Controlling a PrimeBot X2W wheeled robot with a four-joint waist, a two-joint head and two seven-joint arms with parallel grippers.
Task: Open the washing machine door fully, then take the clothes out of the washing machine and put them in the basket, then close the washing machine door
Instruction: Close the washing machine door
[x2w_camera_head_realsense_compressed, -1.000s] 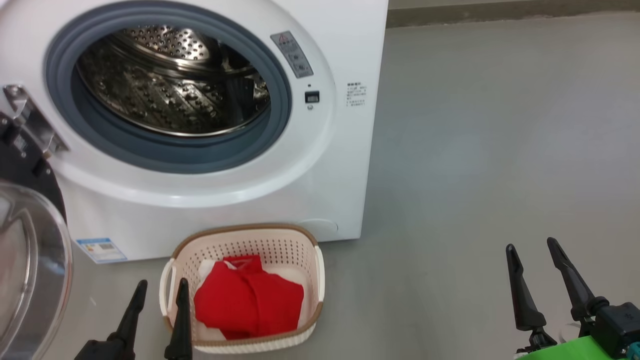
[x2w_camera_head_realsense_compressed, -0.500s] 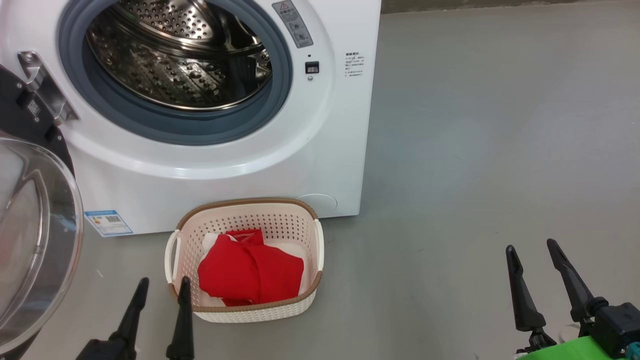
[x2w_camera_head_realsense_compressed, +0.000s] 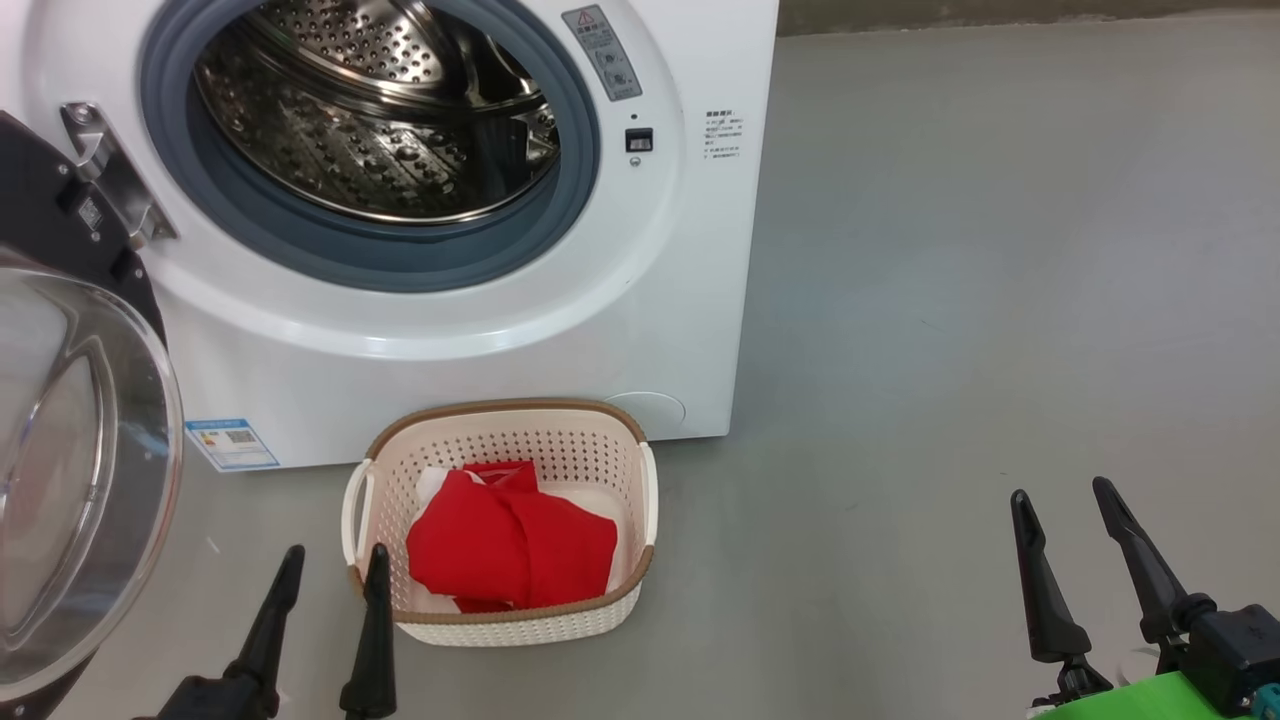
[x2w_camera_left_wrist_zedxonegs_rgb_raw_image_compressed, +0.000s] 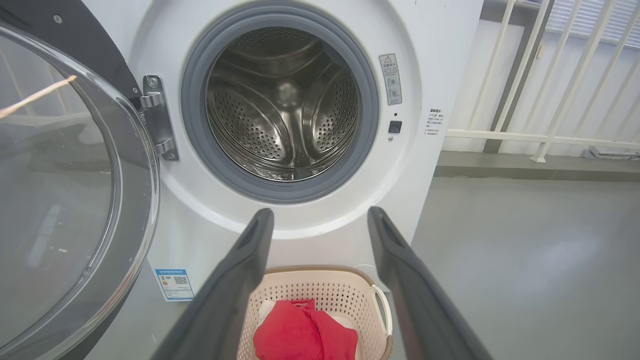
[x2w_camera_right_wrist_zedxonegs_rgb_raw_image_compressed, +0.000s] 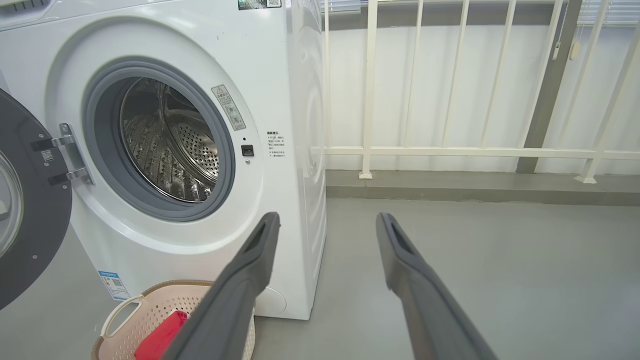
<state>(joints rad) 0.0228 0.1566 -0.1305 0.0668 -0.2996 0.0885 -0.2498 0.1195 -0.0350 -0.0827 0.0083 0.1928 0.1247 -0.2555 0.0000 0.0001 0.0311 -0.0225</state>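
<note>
The white washing machine fills the upper left of the head view, its steel drum bare inside. Its door hangs swung out at the far left, glass bowl facing me, also seen in the left wrist view as the door. On the floor before the machine stands the cream basket with the red clothes lying in it. My left gripper is open just left of the basket. My right gripper is open over bare floor, far right of it.
Grey floor stretches right of the machine. A white railing on a low kerb runs behind it, in front of a pale wall. The open door juts out on my left side.
The whole head picture has shifted up and a little right, so the camera has moved. The basket, clothes and door keep their places relative to one another, but have shifted relative to both open grippers.
</note>
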